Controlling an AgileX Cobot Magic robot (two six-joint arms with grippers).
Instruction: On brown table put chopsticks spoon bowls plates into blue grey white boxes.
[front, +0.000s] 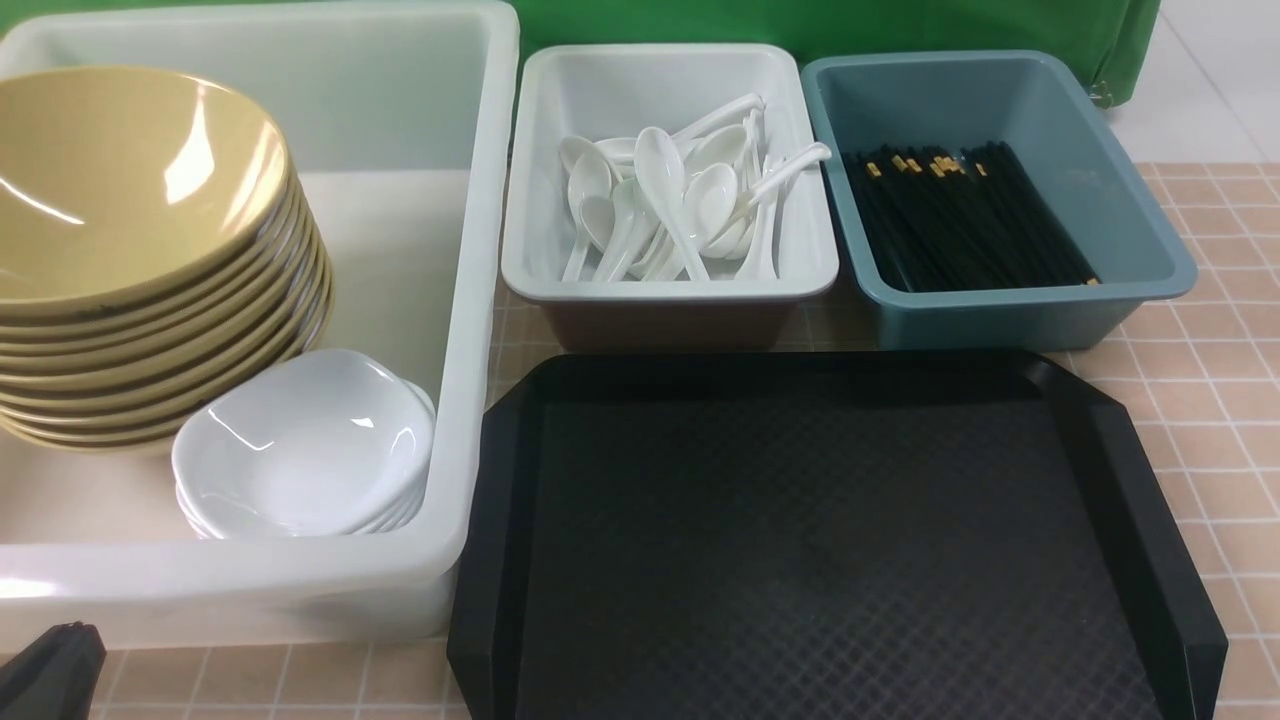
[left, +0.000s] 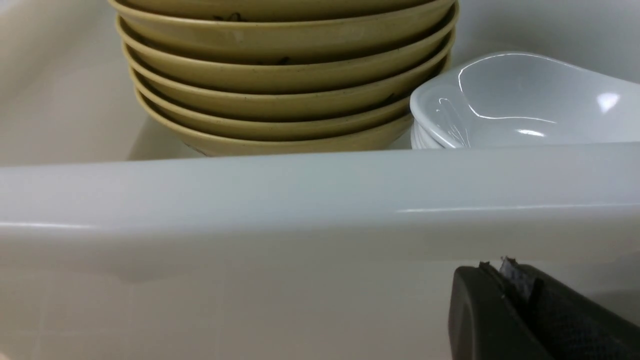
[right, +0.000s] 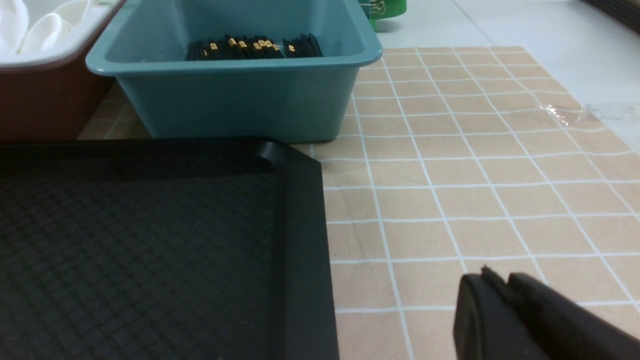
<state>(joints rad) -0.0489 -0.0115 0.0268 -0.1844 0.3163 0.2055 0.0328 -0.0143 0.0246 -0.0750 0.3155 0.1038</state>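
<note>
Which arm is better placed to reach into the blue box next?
Right. The right gripper hovers over the brown table beside the black tray, with the blue box ahead. The left gripper sits by the white box, across the tray.

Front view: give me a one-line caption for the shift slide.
Yellow bowls and white plates in white box, spoons in grey, chopsticks in blue; black tray bare.
</note>
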